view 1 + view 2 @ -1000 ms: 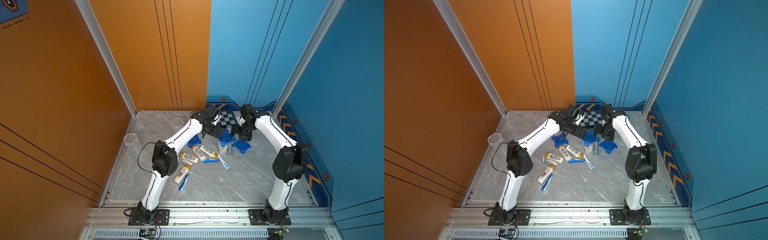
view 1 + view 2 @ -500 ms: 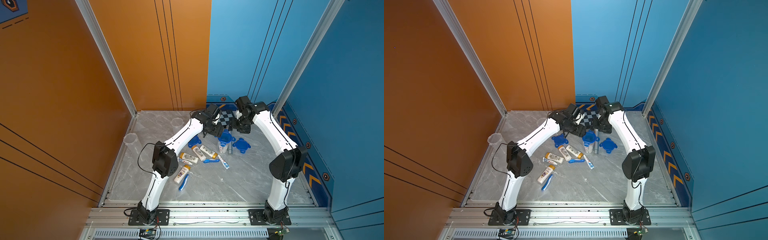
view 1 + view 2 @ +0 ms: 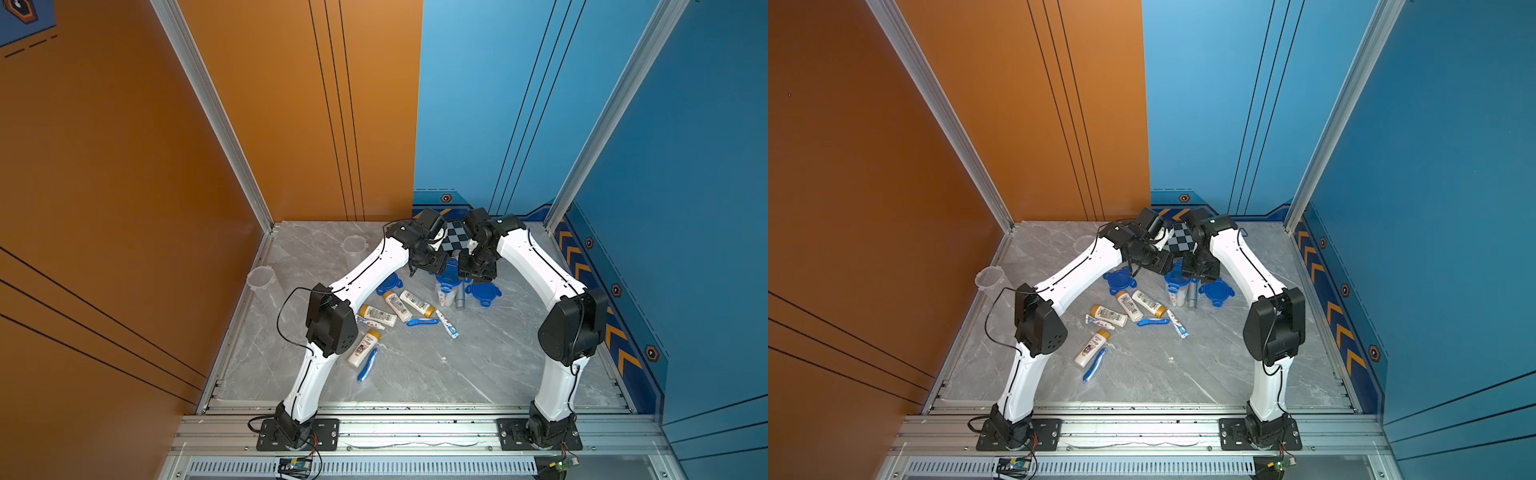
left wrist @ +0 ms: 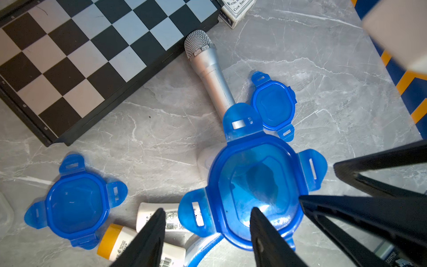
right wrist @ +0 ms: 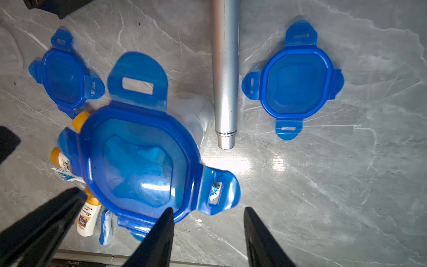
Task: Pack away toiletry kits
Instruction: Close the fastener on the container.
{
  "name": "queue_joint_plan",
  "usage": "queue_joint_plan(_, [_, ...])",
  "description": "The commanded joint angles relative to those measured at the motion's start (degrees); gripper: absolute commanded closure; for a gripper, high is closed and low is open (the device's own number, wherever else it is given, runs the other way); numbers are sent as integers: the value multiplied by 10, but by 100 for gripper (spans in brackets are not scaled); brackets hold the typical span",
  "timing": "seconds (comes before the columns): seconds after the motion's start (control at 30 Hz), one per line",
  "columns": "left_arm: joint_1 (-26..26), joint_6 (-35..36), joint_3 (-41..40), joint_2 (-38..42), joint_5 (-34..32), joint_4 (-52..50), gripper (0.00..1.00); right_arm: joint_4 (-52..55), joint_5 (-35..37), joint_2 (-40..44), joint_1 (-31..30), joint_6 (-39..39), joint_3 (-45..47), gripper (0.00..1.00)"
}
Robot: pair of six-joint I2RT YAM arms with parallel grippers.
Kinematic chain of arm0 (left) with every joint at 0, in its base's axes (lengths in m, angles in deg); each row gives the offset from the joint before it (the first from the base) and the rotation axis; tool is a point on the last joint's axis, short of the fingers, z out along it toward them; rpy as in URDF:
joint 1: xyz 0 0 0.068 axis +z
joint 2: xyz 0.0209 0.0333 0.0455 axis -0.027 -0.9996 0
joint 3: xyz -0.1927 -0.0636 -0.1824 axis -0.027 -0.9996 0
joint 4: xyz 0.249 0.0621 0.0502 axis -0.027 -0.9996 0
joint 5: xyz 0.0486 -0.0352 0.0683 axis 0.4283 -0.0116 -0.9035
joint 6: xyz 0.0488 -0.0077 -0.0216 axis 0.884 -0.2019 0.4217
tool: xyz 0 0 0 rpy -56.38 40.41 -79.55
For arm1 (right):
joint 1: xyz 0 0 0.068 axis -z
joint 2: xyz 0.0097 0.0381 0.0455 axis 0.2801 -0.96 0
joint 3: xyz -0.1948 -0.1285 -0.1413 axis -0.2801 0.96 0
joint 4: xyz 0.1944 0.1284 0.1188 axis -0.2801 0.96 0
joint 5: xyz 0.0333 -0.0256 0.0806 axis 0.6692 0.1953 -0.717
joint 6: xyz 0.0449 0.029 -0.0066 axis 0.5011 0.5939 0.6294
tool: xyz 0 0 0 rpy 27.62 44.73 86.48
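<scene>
A clear cup with a blue four-tab lid (image 3: 449, 277) stands near the back of the table, and both grippers hang just above it. In the left wrist view my left gripper (image 4: 208, 215) is open, its fingers either side of one tab of the lid (image 4: 256, 187). The right gripper (image 5: 209, 210) is open too, with another tab of the same lid (image 5: 136, 161) just ahead of its fingertips. Two loose blue lids (image 3: 390, 284) (image 3: 483, 293) lie beside the cup. White bottles with orange caps (image 3: 397, 305), blue toothbrushes (image 3: 368, 365) and toothpaste tubes (image 3: 448, 324) lie scattered in front.
A silver microphone (image 4: 210, 69) lies against the lidded cup, beside a black-and-white chessboard (image 4: 80, 57) and a card box (image 4: 235, 11). Two empty clear cups (image 3: 354, 249) (image 3: 262, 280) stand at the left side. Walls close the table on three sides.
Both grippers' jaws have narrowed. The right gripper swung back toward the wall and has come down again at the lidded cup; the left gripper has closed in on it.
</scene>
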Motion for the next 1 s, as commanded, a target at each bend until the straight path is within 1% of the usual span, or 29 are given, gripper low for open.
queue_joint_plan(0.0, [1,-5,2,0,20,-13,42,-19,-17,4,0,11,5,49])
queue_joint_plan(0.1, [1,-8,1,-5,28,-13,46,-25,-23,-4,1,10,8,50])
queue_joint_plan(0.23, [2,-14,0,-13,37,-13,48,-29,-28,-9,3,10,8,50])
queue_joint_plan(0.6, [14,-33,-1,-36,77,-13,49,-63,-68,-11,22,16,32,51])
queue_joint_plan(0.63, [15,-36,0,-38,82,-13,50,-69,-72,-12,23,16,50,51])
queue_joint_plan(0.87, [25,-64,-5,-48,135,-12,50,-108,-110,-23,27,22,70,50])
queue_joint_plan(0.97, [31,-87,-16,-51,172,-4,50,-128,-128,-26,29,29,81,50])
